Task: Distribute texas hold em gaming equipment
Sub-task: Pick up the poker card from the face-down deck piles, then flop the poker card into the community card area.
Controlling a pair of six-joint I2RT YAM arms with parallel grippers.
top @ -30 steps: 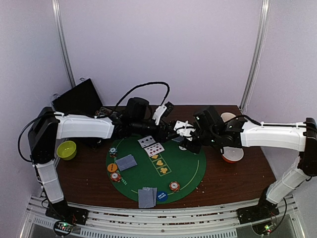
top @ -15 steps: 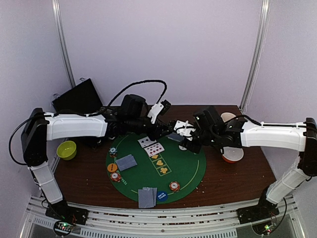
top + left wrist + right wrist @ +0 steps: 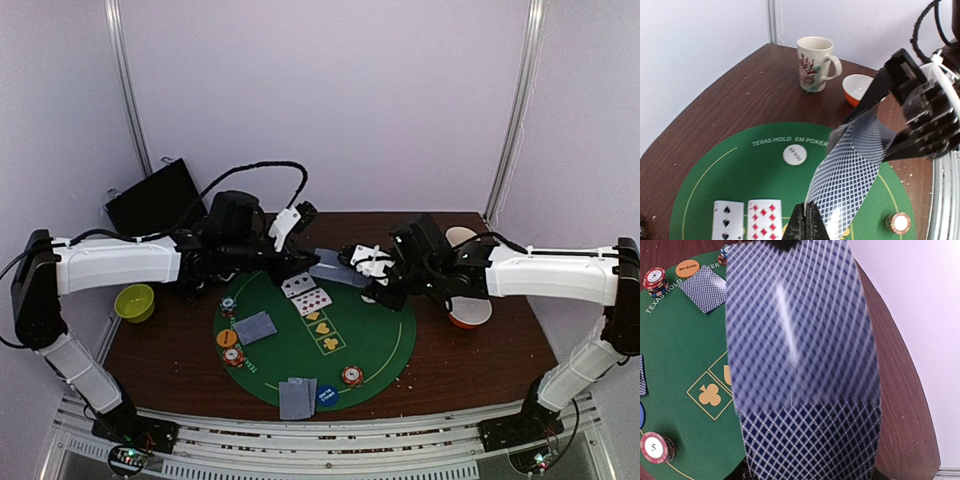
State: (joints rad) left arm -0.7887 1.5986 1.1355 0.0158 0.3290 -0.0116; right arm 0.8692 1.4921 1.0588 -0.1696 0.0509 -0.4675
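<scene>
My left gripper (image 3: 807, 212) is shut on the near edge of one grey-backed card (image 3: 852, 165), which bows up towards the deck (image 3: 810, 440). The right gripper (image 3: 370, 263) holds that deck over the far side of the green mat (image 3: 380, 340), its fingers hidden under the cards in the right wrist view. In the top view the card (image 3: 330, 265) spans the gap between the left gripper (image 3: 308, 265) and the right one. On the mat lie two face-up cards (image 3: 305, 292), two face-down pairs (image 3: 254, 326) (image 3: 297, 397), chip stacks (image 3: 351, 375) (image 3: 233, 356), and orange (image 3: 227, 338), blue (image 3: 327, 395) and white (image 3: 794, 154) discs.
A beige mug (image 3: 813, 64) and a red-and-white bowl (image 3: 858, 87) stand at the table's far right. A green bowl (image 3: 135, 302) sits left of the mat, with a black box (image 3: 157, 197) behind it. Metal posts rise at both back corners.
My left gripper shut on the top card and drew back to the left, pulling the card off the deck. The right arm has stayed still.
</scene>
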